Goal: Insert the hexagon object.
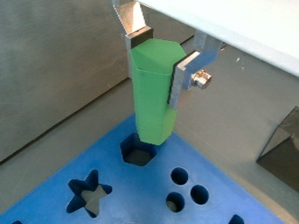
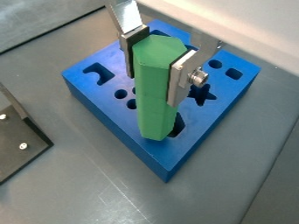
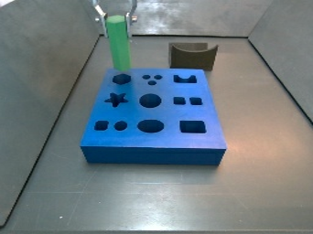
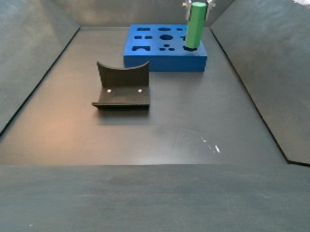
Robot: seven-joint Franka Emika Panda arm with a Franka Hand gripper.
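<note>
Gripper (image 2: pixel 156 59): clamped on upper end of green peg (image 2: pixel 156 92), plates flat against opposite faces, likely to keep it from twisting. Peg: upright, lower end above and to the side of hexagonal hole (image 1: pixel 140 154) at corner of blue block (image 3: pixel 156 137); not yet in it. Grey holder (image 4: pixel 121 87): on floor, well apart, unused.
</note>
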